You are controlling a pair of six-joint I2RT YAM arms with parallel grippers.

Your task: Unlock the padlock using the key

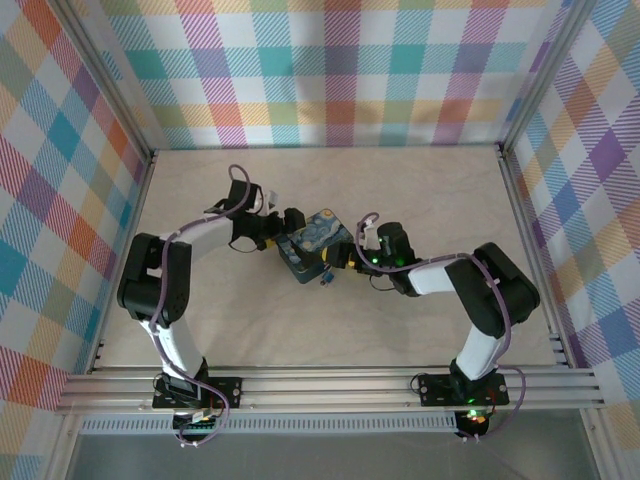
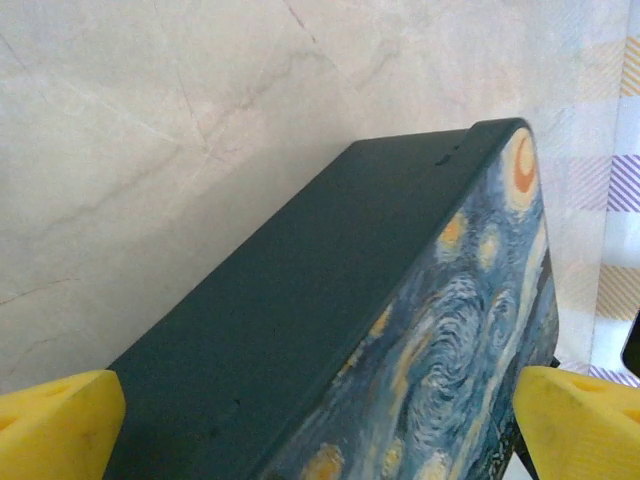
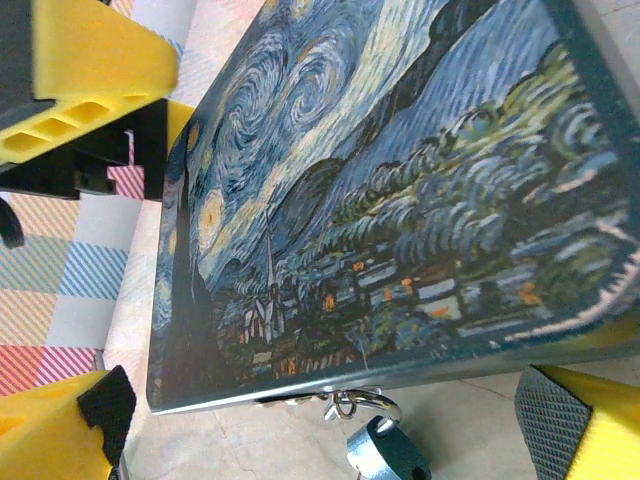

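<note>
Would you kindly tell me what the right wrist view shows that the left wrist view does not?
Right wrist: the padlock hanging at the edge of the box, untouched between the spread fingers of the right pincer. Left wrist: the box's plain dark side and the marbled table. Both: the box's painted lid.

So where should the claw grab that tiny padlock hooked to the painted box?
Probably the padlock by its stubby body, pinched across the two flat faces, coming from the open side away from the painted box. Its shackle is threaded through the rings at the box's edge, so only the body sticks out free.
</note>
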